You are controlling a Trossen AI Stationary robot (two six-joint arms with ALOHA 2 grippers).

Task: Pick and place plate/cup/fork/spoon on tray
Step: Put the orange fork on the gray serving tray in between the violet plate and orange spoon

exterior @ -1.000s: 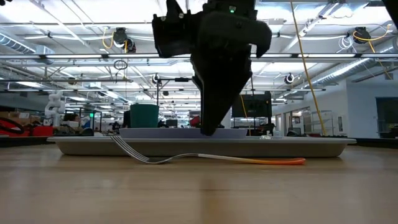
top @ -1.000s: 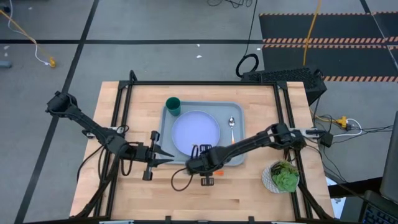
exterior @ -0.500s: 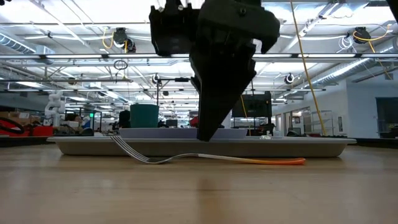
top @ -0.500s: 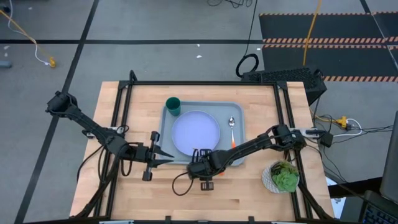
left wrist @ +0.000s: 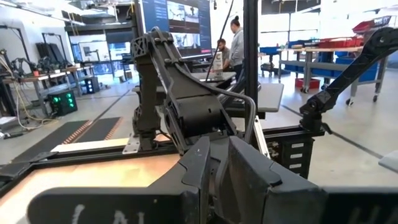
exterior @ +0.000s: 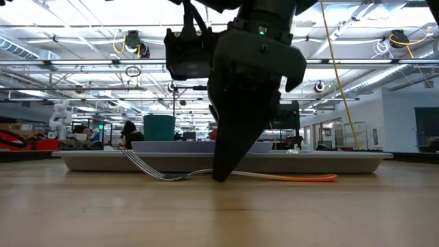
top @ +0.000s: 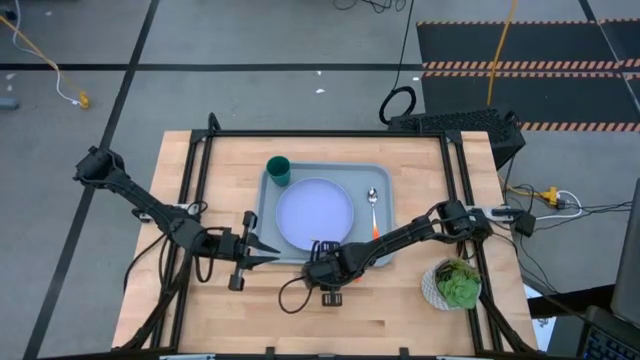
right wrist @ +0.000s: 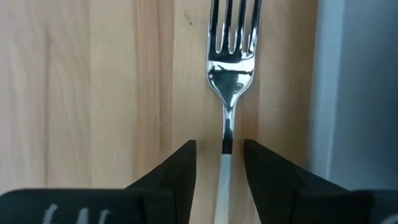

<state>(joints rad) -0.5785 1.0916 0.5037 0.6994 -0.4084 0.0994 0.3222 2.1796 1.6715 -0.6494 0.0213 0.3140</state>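
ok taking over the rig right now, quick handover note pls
Right gripper: open, down at the table, fingers either side of the fork neck; not yet closed.
Left gripper: idle beside the tray's left edge, holding nothing.
Done: plate, cup and spoon sit on the tray.
Left: grip the fork, which lies on the wood by the tray's near rim, and put it on the tray.

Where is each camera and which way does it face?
High: overhead, looking down at tray and both arms.
Low: at tabletop level, facing the fork and the right gripper.
Left wrist: looks across the table; own fingers low.
Right wrist: looks down; fingers straddle the fork's neck.
Low and right wrist share the fork.
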